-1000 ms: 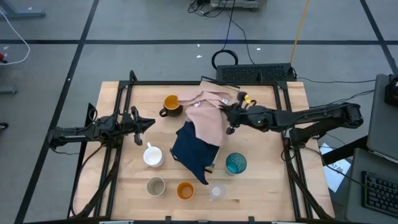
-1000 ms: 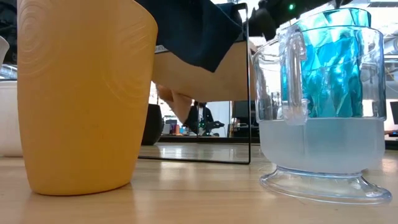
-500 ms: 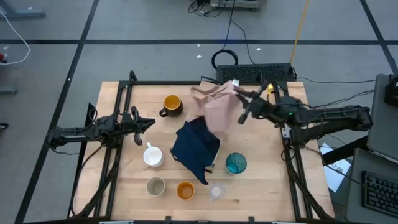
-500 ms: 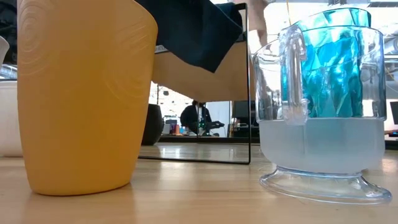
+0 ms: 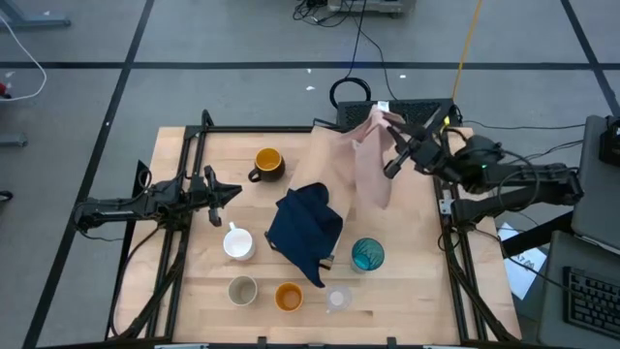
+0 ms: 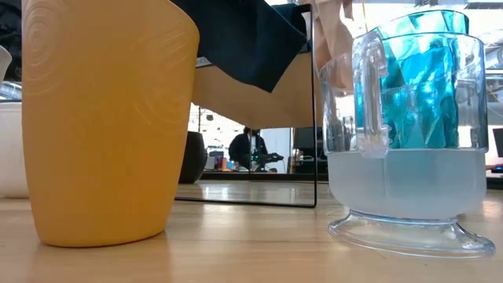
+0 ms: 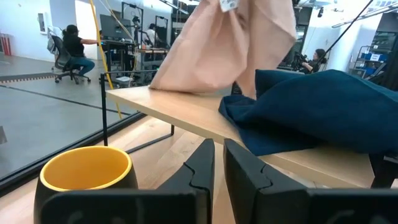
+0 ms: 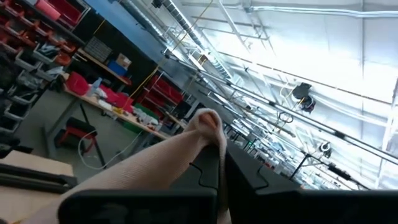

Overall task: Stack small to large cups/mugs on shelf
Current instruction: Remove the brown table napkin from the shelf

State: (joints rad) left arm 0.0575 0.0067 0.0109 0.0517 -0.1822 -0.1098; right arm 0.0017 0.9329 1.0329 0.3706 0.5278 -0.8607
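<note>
Front row: we see beige cup (image 5: 242,289), orange cup (image 5: 288,297) and clear glass (image 5: 338,299) lined along the table (image 5: 194,291) near edge.
Middle: white mug (image 5: 238,243) and teal tumbler (image 5: 367,255) wait; navy cloth (image 5: 305,231) covers the shelf (image 7: 186,113), so stacking is blocked.
Left gripper (image 5: 221,193): nearly pressed together, empty, beside dark mug (image 5: 265,165).
Far: right gripper (image 5: 393,147) pinches pink cloth (image 5: 372,165), lifting it off, we judge.

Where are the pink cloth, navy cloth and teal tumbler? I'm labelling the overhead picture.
pink cloth (image 5: 372,170): high view, middle of the hanging fabric.
navy cloth (image 5: 303,231): high view, centre of the crumpled heap.
teal tumbler (image 5: 367,255): high view, inside its open mouth.
</note>
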